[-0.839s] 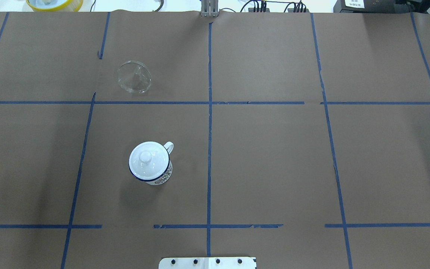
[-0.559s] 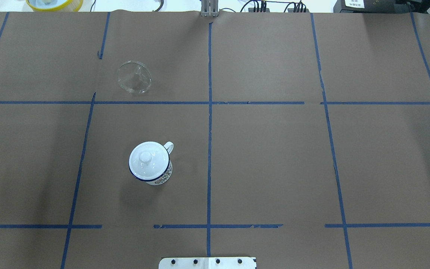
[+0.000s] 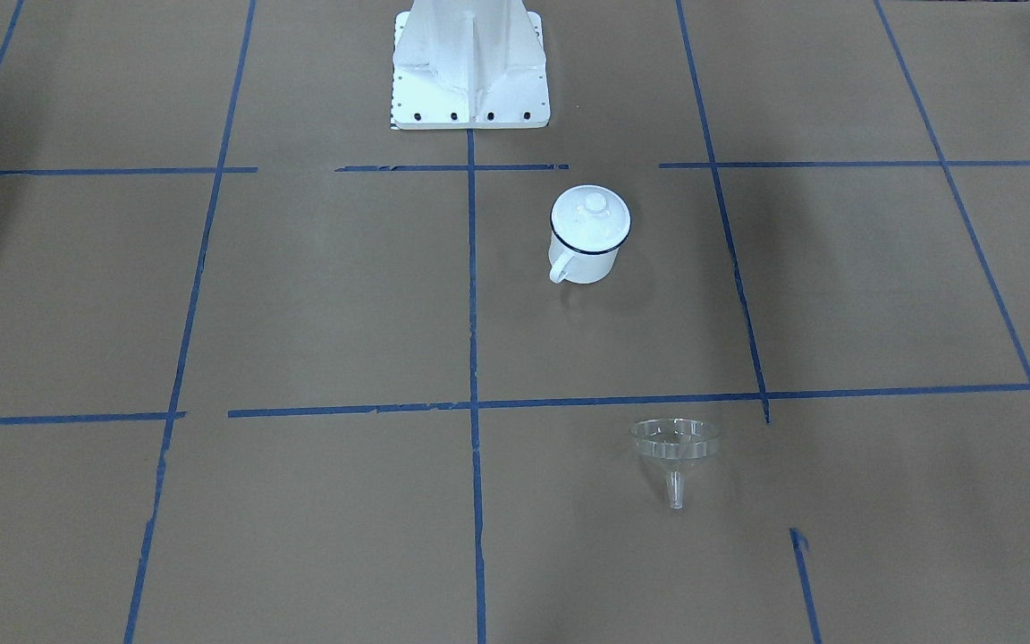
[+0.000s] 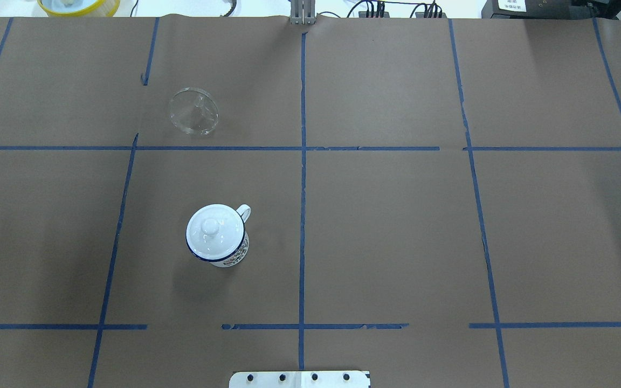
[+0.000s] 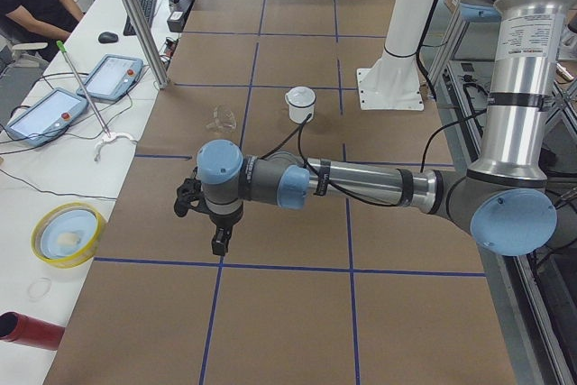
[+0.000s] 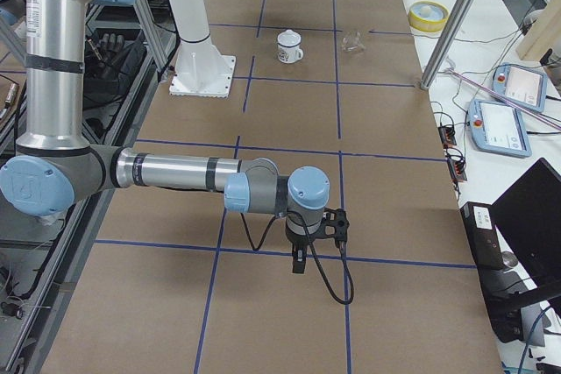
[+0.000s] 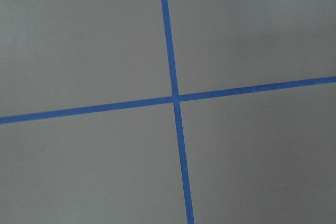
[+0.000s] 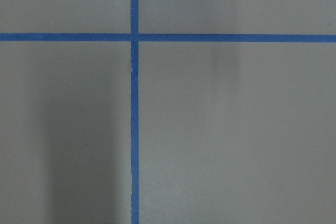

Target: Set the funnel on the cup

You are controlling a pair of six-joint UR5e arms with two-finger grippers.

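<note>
The clear funnel point(image 4: 194, 110) lies tilted on the brown table in the far left part of the overhead view, spout toward the operators' side point(image 3: 674, 447). The white cup point(image 4: 235, 255) with a dark blue rim stands nearer the robot, handle to its far right; a round white lid point(image 4: 211, 229) with a knob sits on it. My left gripper point(image 5: 219, 239) hangs over the table's left end, far from both. My right gripper point(image 6: 300, 264) hangs over the right end. Both show only in side views, so I cannot tell if they are open or shut.
The white robot base plate point(image 4: 299, 379) sits at the near middle edge. A metal pole point(image 5: 135, 20) stands at the far edge. A yellow bowl point(image 5: 68, 233), teach pendants point(image 5: 113, 77) and cables lie on the white bench beyond the table.
</note>
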